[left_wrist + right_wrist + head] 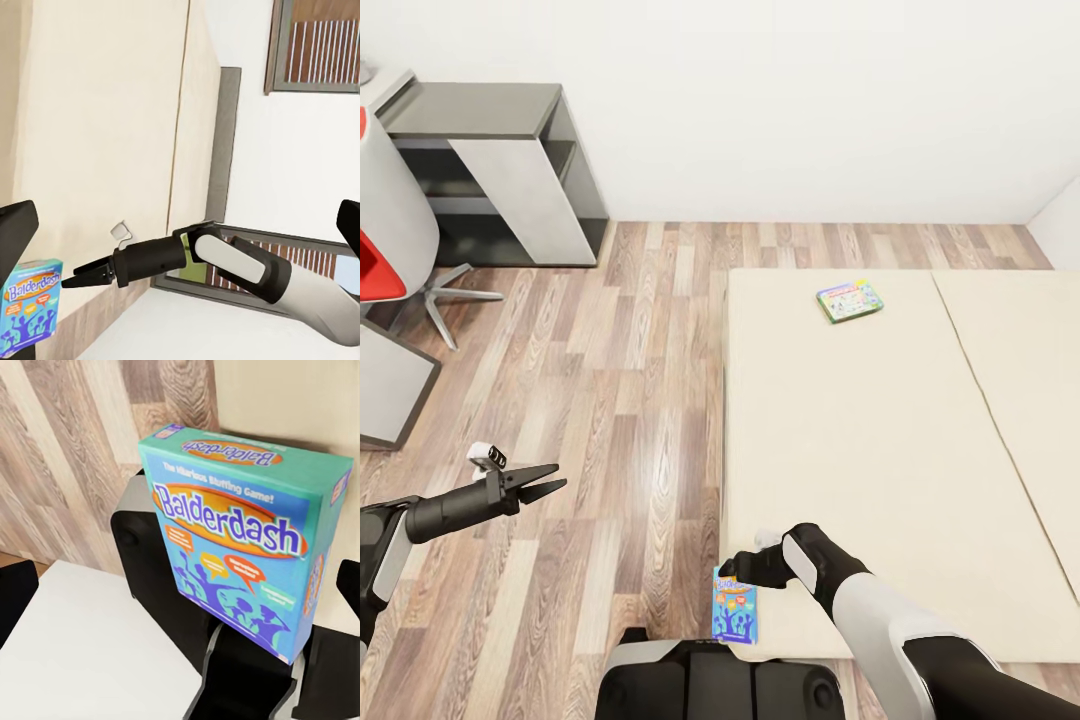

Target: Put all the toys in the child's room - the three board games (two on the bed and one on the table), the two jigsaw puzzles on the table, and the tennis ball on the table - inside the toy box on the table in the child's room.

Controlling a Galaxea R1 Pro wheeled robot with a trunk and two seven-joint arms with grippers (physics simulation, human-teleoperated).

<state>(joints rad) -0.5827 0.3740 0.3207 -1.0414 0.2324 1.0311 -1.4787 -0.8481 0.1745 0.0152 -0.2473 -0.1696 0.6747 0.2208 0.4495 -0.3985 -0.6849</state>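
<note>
At the bed's near-left corner, the right gripper [732, 577] hung over the blue "Balderdash" cardboard game box [735, 606], jaw state unclear; that overhanging box might slide floorward if nudged, while the left gripper [550, 480] gaped wide.

Blue game box [735, 606], lower centre: orange "Balderdash" logo w/ purple drawings, teal edges. Green-bordered game box [850, 300], upper centre-right: multicolour print. Bed [880, 440] cream. Floor [590, 400] brown-grey wood planks. Walls [810, 100] white. Cabinet [510, 170], upper left: dark grey w/ light grey panel. Chair [385, 240], left edge: white & red.
</note>
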